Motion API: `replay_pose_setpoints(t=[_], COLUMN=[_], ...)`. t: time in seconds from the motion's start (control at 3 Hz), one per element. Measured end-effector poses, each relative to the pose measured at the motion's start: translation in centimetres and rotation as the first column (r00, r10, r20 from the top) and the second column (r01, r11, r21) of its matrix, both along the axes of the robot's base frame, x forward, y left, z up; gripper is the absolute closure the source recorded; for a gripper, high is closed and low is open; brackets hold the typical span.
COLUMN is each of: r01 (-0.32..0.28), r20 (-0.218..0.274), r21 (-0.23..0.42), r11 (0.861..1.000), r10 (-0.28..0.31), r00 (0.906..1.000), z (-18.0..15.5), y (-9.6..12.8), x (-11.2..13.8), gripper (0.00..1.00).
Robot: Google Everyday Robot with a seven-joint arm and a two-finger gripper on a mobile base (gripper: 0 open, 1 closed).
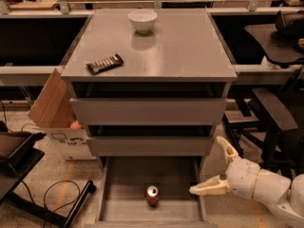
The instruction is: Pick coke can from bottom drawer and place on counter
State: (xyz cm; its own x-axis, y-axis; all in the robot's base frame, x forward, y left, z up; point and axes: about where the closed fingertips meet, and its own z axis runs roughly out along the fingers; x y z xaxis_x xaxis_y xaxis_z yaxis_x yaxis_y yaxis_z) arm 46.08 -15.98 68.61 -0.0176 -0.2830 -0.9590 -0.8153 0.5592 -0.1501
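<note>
Beside bottom drawer (124, 186) | hand (206, 165) spread wide, empty | coke can (152, 195) untouched
</note>
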Motion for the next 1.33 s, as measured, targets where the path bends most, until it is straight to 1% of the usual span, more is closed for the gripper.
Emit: replay_pose_setpoints(t=[0.33, 0.67, 1.0, 1.33], r01=[0.007, 0.036, 0.052, 0.063], r20=[-0.056, -0.090, -0.123, -0.158], r21=[0.013, 0.044, 0.087, 0.126], r11=[1.000, 0.998, 0.995, 0.990], r10=[-0.006, -0.032, -0.041, -0.043], r00=[0.9984, 0.9954, 0.9916, 0.9865], z=[-6.4, -13.9, -20.9, -27.2], y=[2.3, 3.9, 5.5, 7.4], x=[-0.6, -0.4, 0.6, 2.2], gripper=[0.00, 0.00, 0.00, 0.00])
